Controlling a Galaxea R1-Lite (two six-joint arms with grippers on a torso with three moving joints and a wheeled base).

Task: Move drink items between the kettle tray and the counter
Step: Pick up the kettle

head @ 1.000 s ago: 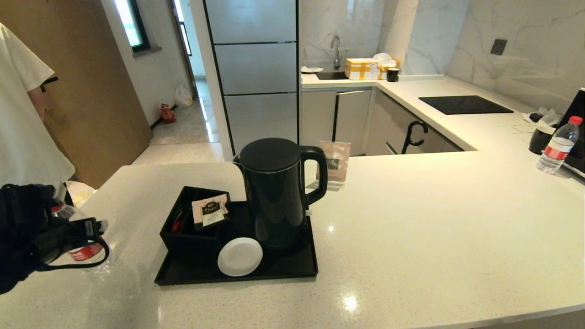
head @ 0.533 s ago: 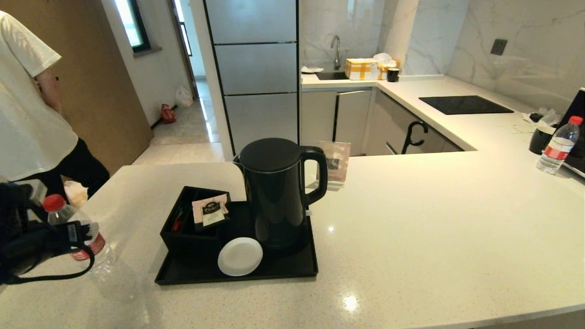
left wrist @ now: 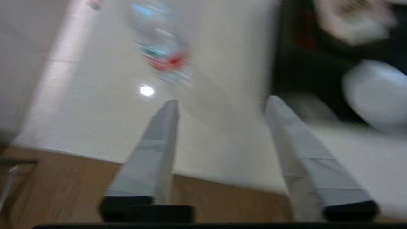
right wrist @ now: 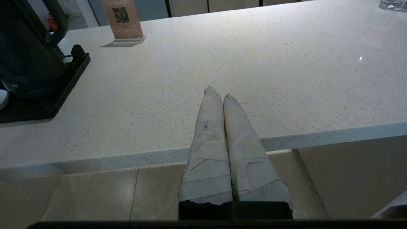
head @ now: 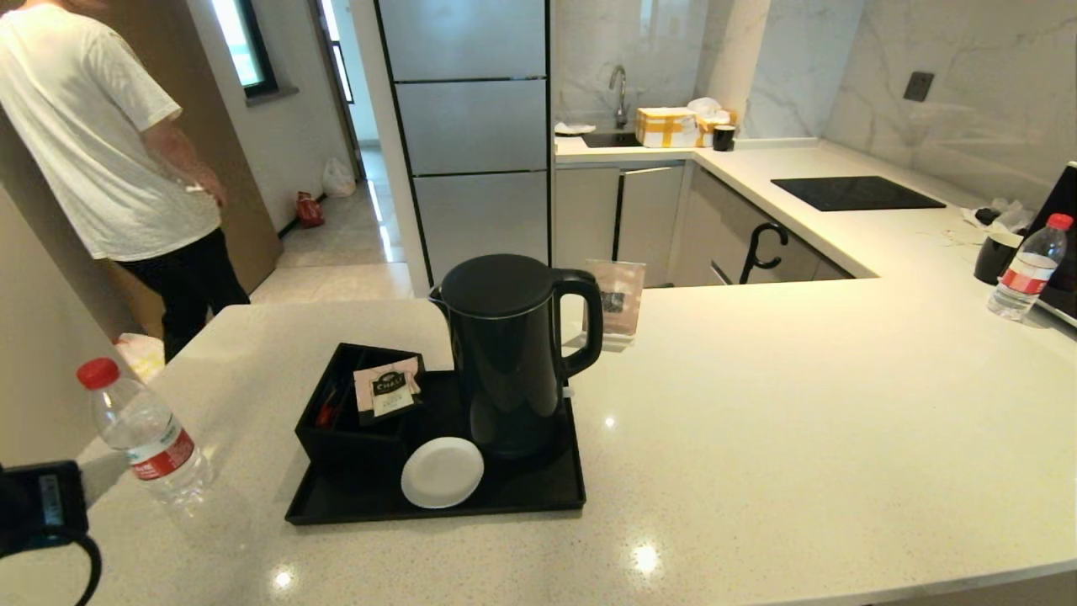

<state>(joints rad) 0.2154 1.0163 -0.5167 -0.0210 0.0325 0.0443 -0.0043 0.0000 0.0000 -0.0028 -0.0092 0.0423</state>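
Observation:
A clear water bottle (head: 143, 438) with a red cap stands upright on the pale counter (head: 799, 404), left of the black kettle tray (head: 522, 501). The black kettle (head: 509, 353) sits on the tray beside a white disc (head: 442, 472) and a divided box (head: 353, 412). My left gripper (left wrist: 222, 101) is open and empty, drawn back near the counter's front edge, with the bottle (left wrist: 162, 54) ahead of it and apart. The left arm (head: 38, 509) shows at the head view's lower left. My right gripper (right wrist: 217, 90) is shut and empty over the counter's front edge, right of the kettle (right wrist: 28, 47).
A second water bottle (head: 1026, 269) and a black mug (head: 993, 257) stand at the far right. A small QR sign (head: 618, 303) stands behind the kettle. A person (head: 109, 160) stands at the back left, and a black hob (head: 854, 194) lies on the far counter.
My left gripper has let go of the bottle and pulled back toward the near left corner. The bottle now stands free on the counter. The person has walked away toward the back.

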